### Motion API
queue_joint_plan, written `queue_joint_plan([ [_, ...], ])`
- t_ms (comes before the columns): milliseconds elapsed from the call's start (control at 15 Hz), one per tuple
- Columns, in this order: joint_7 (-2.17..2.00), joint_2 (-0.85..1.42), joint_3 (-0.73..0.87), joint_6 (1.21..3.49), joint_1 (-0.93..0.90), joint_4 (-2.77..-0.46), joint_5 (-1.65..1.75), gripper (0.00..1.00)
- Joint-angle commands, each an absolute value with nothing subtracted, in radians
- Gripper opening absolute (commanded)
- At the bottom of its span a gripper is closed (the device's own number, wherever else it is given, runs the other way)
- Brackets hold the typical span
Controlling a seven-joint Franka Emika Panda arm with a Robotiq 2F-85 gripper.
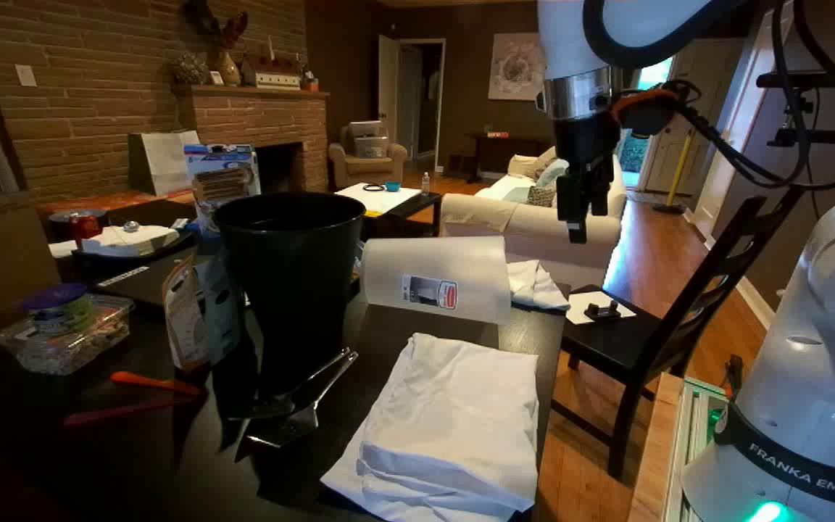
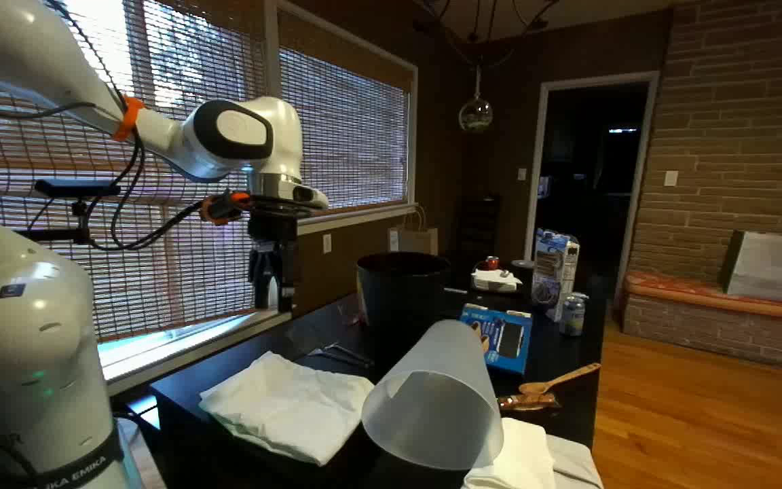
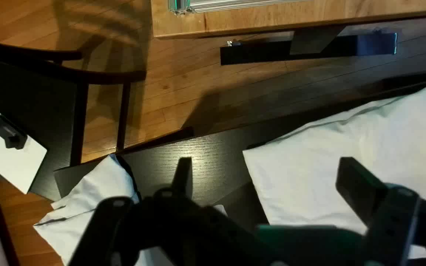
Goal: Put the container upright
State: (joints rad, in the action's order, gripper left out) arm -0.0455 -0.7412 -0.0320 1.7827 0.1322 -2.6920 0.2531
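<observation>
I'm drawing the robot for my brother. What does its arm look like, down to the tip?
The arm is glossy white and rounded, with black cables, an orange strap, a silvery ring, a green light and a black band marked FRANKA EMIKA. Its end effector is black, with two blocky fingers.

The translucent white container (image 1: 438, 267) lies on its side on the black table (image 1: 385, 330)

Ambient light low where I stand, daylight filtering through slatted blinds (image 2: 347, 129) — top of the window (image 2: 98, 27) clipped to white, glare on the wood floor (image 1: 638, 268), green indicator (image 1: 770, 511) glowing at the arm base (image 1: 718, 484), diffuse hotspot on the black tabletop (image 3: 218, 160), gripper (image 3: 266, 177) dark and soft-focused in the wrist view.
</observation>
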Motion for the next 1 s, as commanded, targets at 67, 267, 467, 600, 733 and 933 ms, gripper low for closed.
queue_joint_plan([
  [67,-0.056,-0.74,-0.015,1.778,0.112,-2.69,0.263,1.0],
  [267,-0.056,-0.74,-0.015,1.778,0.112,-2.69,0.263,1.0],
  [467,-0.126,-0.684,-0.013,1.865,0.15,-2.684,0.288,1.0],
  [600,-0.208,-0.599,0.011,1.97,0.202,-2.66,0.302,1.0],
  [733,-0.266,-0.508,0.042,2.071,0.252,-2.623,0.311,1.0],
  [933,-0.32,-0.359,0.103,2.207,0.316,-2.55,0.282,1.0],
])
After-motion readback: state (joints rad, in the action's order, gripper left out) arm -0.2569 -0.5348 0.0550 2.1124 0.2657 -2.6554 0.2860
